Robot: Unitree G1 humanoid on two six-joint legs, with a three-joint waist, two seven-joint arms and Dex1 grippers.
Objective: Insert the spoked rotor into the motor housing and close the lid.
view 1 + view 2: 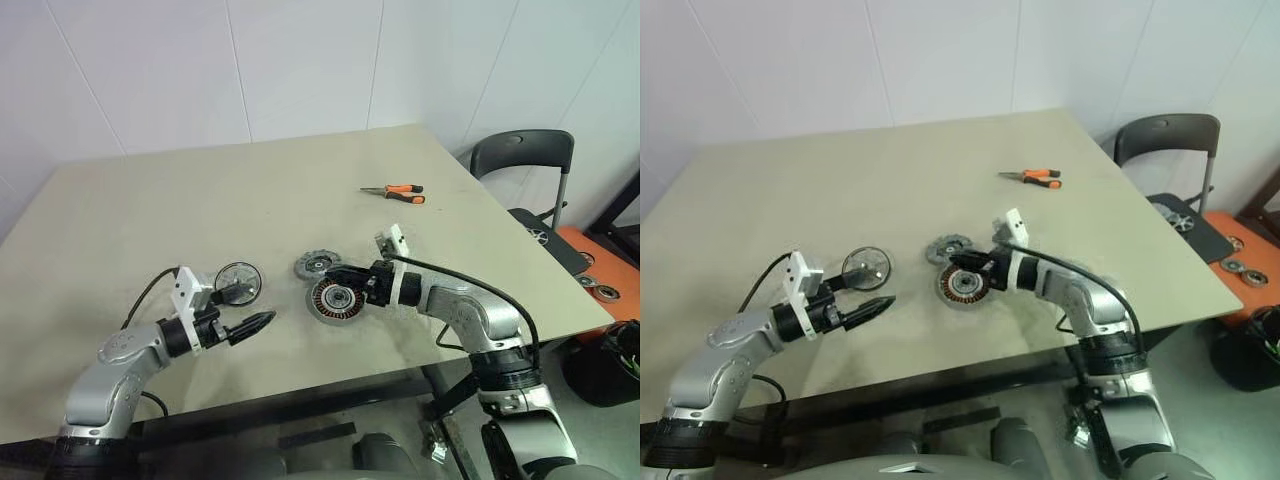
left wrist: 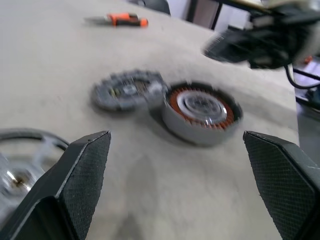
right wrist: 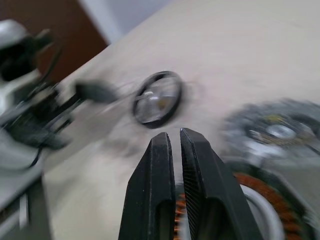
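My left claw [image 1: 258,308] gapes beside the spoked rotor [image 1: 238,282]: pinch its rim, while my pressed-together right claw [image 1: 335,276] clears the motor housing [image 1: 334,301].

Even, bright overhead light leaves only soft shadows on the beige matte bench [image 1: 200,200], while both wrist views are smeared, the dull grey toothed disc [image 3: 280,131] blurred.

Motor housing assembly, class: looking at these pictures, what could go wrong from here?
1. The shut right claw hangs just over the motor housing; it may knock it.
2. The lid touches the housing and could be dragged along.
3. The spoked rotor lies beside the open left claw, which could push it away.
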